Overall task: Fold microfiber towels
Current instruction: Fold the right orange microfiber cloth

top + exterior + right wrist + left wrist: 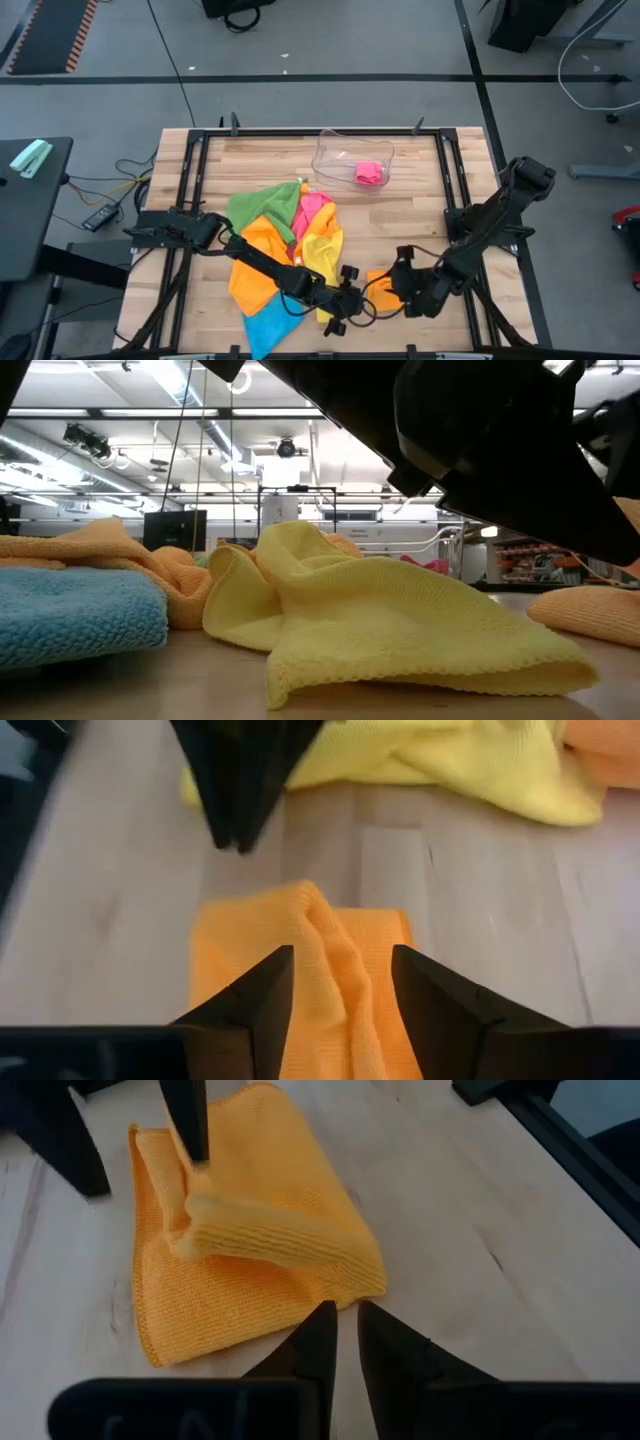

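Right end effector point(340, 985) open astride orange towel point(330, 970).

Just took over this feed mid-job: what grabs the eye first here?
The bright heap of loose towels at the table's front left, green, pink, yellow, orange and blue. Just right of it, both hands meet over one partly folded orange towel: the right hand open around a raised fold, the left hand nearly shut at its edge.
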Action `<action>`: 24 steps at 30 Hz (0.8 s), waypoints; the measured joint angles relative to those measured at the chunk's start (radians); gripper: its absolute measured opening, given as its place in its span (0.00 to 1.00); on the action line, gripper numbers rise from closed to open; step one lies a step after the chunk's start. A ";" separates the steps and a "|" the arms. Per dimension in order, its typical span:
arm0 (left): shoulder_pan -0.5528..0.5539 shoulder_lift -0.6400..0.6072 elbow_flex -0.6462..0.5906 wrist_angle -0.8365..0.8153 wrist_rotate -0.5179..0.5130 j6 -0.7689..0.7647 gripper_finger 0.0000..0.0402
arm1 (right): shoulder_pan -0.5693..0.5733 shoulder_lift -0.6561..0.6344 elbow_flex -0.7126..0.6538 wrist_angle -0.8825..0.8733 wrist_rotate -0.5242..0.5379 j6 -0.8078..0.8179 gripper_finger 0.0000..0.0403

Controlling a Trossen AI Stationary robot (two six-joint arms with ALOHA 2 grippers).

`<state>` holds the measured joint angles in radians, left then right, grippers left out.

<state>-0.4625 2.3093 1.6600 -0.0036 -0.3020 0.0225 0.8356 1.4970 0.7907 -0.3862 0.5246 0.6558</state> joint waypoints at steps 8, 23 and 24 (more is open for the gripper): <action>0.000 0.000 0.000 -0.002 0.000 -0.001 0.14 | 0.005 0.125 0.000 0.079 -0.001 -0.031 0.32; 0.000 0.000 0.000 0.007 0.000 -0.002 0.13 | -0.111 0.026 -0.001 0.067 -0.103 -0.046 0.02; 0.000 0.000 0.000 0.007 0.000 -0.002 0.13 | -0.118 0.015 -0.001 0.057 -0.104 -0.045 0.02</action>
<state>-0.4622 2.3096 1.6596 0.0033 -0.3019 0.0209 0.7180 1.5117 0.7898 -0.3294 0.4204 0.6111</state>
